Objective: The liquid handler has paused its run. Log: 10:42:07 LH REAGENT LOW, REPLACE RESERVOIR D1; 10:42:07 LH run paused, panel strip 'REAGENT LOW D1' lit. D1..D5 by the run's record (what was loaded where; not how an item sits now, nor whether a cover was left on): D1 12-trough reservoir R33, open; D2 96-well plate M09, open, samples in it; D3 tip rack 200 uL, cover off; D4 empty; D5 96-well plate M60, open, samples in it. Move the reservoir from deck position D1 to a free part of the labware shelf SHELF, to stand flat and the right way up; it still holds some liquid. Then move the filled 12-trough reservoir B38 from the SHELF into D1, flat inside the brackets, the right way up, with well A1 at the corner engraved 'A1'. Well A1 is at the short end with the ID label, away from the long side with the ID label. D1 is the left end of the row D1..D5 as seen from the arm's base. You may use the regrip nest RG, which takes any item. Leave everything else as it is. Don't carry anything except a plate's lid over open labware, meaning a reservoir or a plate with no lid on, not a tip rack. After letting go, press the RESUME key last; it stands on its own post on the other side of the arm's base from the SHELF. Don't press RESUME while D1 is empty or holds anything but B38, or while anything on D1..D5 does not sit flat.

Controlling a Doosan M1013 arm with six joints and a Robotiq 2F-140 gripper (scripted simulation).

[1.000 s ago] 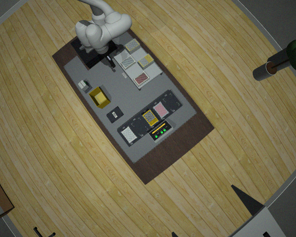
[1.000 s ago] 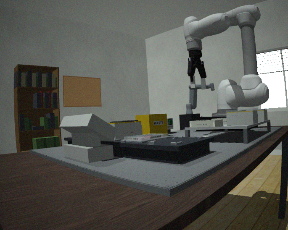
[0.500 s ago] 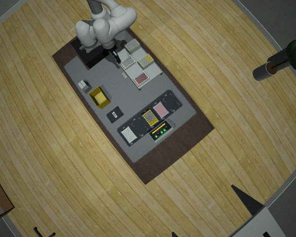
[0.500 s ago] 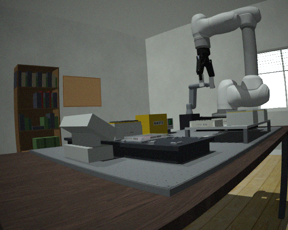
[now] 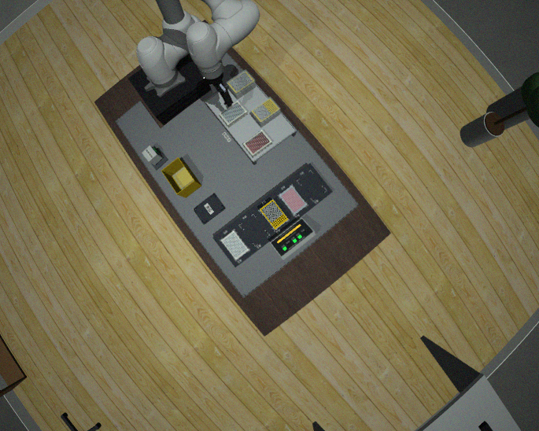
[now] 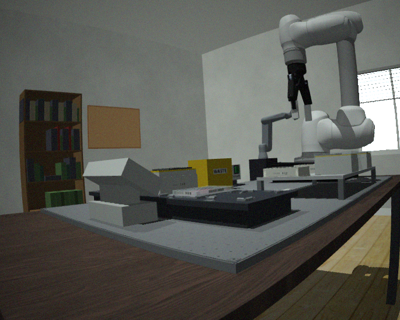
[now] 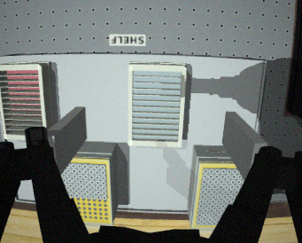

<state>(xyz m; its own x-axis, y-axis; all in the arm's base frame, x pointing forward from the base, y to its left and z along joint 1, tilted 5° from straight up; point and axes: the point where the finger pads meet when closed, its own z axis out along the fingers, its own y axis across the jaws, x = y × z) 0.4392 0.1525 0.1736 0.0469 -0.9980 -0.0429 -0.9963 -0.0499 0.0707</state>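
My gripper is open and empty, high above the SHELF; it also shows in the side view. In the wrist view its fingers frame a blue-grey 12-trough reservoir that stands flat in the middle of the shelf, seen from above too. A red-filled reservoir stands flat at the shelf's end toward the deck. I cannot read either ID label. Deck position D1 shows bare brackets.
Two yellow-rimmed tip racks stand on the shelf. The deck holds a pink plate, a tip rack and a white plate. The panel shows an amber strip. The waste bin, regrip nest and RESUME key stand left.
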